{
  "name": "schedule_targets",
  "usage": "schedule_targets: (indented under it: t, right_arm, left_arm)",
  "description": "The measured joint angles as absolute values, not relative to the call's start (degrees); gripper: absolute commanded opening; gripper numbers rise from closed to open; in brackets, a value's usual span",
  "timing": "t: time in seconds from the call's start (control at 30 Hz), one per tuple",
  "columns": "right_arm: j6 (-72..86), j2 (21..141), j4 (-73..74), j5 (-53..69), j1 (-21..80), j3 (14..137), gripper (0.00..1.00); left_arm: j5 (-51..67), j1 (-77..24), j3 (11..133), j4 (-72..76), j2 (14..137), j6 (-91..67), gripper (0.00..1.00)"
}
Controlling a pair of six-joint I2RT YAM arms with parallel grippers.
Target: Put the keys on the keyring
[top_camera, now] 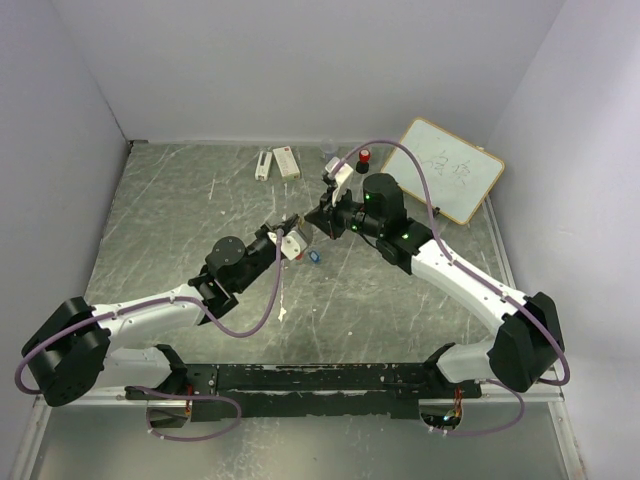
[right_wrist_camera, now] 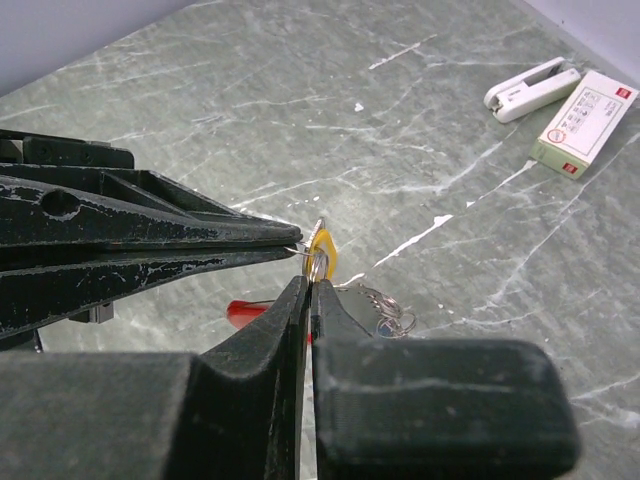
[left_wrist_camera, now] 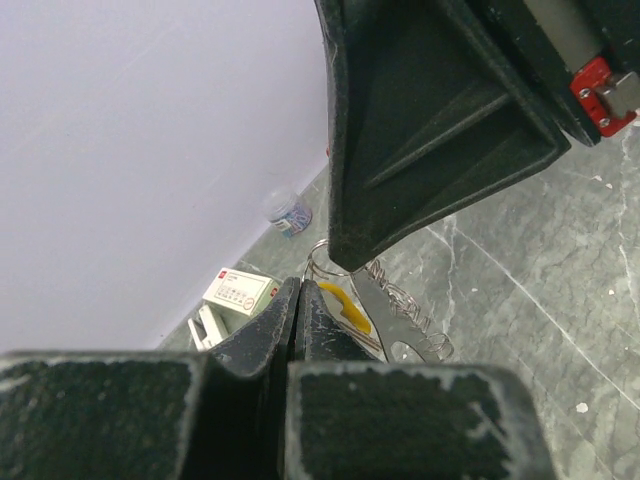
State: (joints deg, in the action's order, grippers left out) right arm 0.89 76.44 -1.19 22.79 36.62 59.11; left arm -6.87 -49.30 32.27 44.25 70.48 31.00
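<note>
My right fingers [right_wrist_camera: 335,330] are slightly open at the thin wire loop of the keyring [right_wrist_camera: 316,266]. My left fingers [right_wrist_camera: 180,225] are closed, and their tips meet the loop right at the brass-yellow key [right_wrist_camera: 326,250]. I cannot tell whether they pinch key or wire. The silvery key [left_wrist_camera: 392,318] hangs just beside it, and the red tag [right_wrist_camera: 243,312] shows under the left fingers. Side by side on the surface [right_wrist_camera: 420,60] lie a white stapler [right_wrist_camera: 528,84] and a small box [right_wrist_camera: 584,124].

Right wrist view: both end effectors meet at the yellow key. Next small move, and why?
Probably nudge the right end effector to slide the yellow key along the keyring wire; the left end effector seems to hold that wire.
</note>
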Motion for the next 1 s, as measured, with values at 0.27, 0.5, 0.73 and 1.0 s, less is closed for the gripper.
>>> schedule_targets:
  t: [0.27,0.5,0.73,1.0]
  right_arm:
    - [0.6,76.3,-0.6,21.1,36.6,59.2,0.31]
    - [0.8,72.9,-2.3,18.6,36.7,56.6,0.39]
    - [3.4,67.0,-11.3,17.9,33.3,47.3,0.39]
    - [8.5,67.1,-30.3,23.4,29.3,34.3,0.39]
  left_arm:
    - [-7.2,-49.3,33.3,43.5,70.3,31.9,0.07]
    - [-7.3,-49.3,33.4,43.4,70.3,32.2,0.07]
    - [-7.3,-49.3,33.4,43.3,70.3,32.2,0.07]
    - [-6.1,-49.3,33.4,42.6,69.0,31.8,0.07]
